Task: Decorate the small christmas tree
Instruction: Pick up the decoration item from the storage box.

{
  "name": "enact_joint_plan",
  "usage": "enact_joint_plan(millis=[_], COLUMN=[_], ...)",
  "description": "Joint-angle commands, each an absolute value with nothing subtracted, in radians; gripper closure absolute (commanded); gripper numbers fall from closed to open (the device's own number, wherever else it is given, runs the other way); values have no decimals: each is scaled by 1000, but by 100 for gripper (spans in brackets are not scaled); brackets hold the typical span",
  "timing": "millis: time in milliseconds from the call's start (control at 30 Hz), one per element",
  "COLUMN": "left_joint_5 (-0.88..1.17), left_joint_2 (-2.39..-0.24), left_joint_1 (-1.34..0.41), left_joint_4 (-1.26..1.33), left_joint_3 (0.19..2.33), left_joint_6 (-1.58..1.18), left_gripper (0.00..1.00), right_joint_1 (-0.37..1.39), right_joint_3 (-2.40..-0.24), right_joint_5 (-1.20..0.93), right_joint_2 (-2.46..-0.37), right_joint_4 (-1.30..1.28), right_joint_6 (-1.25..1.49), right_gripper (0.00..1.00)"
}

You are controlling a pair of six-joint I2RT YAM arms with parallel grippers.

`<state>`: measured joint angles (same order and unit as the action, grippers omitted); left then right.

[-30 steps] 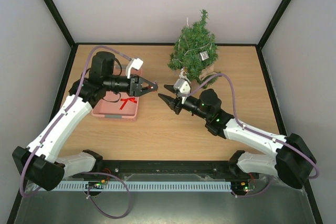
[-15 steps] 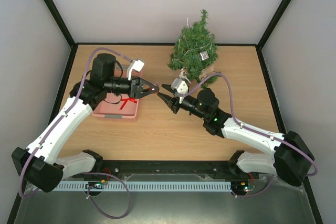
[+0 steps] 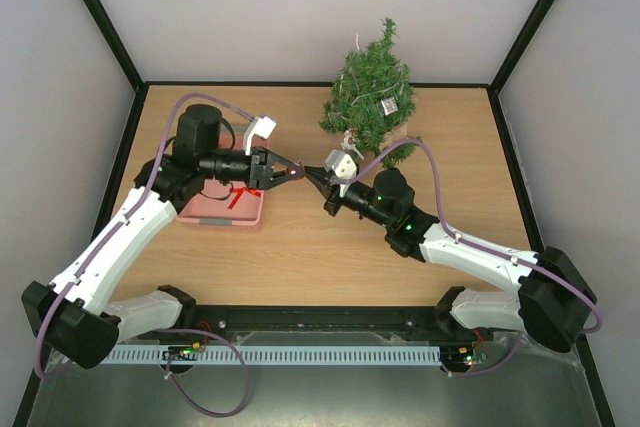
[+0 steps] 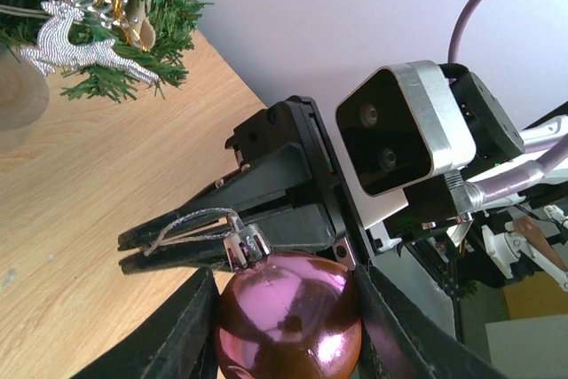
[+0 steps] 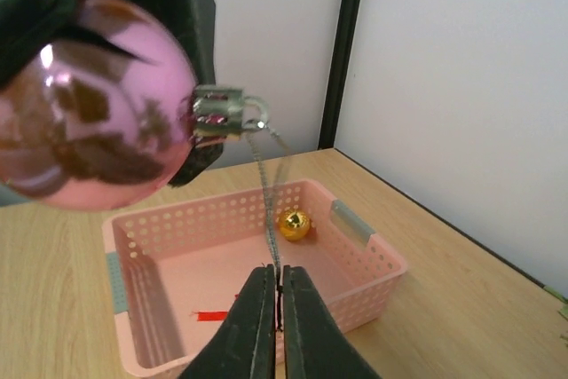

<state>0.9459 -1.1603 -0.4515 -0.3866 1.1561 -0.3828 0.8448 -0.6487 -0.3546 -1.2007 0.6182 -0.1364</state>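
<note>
The small christmas tree (image 3: 368, 97) stands at the back of the table, with a silver reindeer (image 4: 75, 37) hanging on it. In front of it, over the table's middle, my left gripper (image 3: 288, 173) is shut on a shiny pink bauble (image 4: 288, 317), one finger on each side of it. The bauble's silver string loop (image 4: 191, 224) sticks out from its cap. My right gripper (image 5: 278, 277) meets it tip to tip from the right, and its jaws are shut on that string (image 5: 266, 193). In the right wrist view the bauble (image 5: 89, 126) hangs at upper left.
A pink plastic basket (image 3: 222, 209) sits under the left arm, holding a gold ball (image 5: 294, 224) and a red ribbon (image 5: 213, 315). Black frame posts and white walls close in the table's sides and back.
My right gripper has moved left to the left gripper's tips and shut on the bauble's string. The left gripper crept slightly right, still holding the bauble.
</note>
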Motion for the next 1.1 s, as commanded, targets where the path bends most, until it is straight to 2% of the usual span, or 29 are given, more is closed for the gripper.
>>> enact_joint_plan(millis=[0, 400, 700, 900, 1000, 1067], left_joint_5=[969, 974, 1036, 1057, 1029, 998], left_joint_2=[-1130, -1136, -1149, -1177, -1183, -1183], left_joint_1=[-459, -458, -460, -465, -471, -472], left_joint_4=[-356, -338, -195, -141, -134, -133], left_joint_3=[1130, 1093, 1014, 971, 968, 967], left_joint_6=[-400, -369, -409, -417, -399, -387], left_gripper=[70, 67, 64, 47, 34, 31], right_joint_1=[849, 848, 848, 848, 848, 848], right_joint_3=[-665, -657, -654, -659, -674, -682], right_joint_5=[-333, -240, -211, -226, -201, -182], right_joint_2=[-1180, -1061, -947, -913, -907, -892], right_joint_4=[667, 561, 378, 302, 248, 210], right_joint_6=[-160, -290, -375, -413, -409, -403], right_gripper=[98, 98, 98, 98, 98, 98])
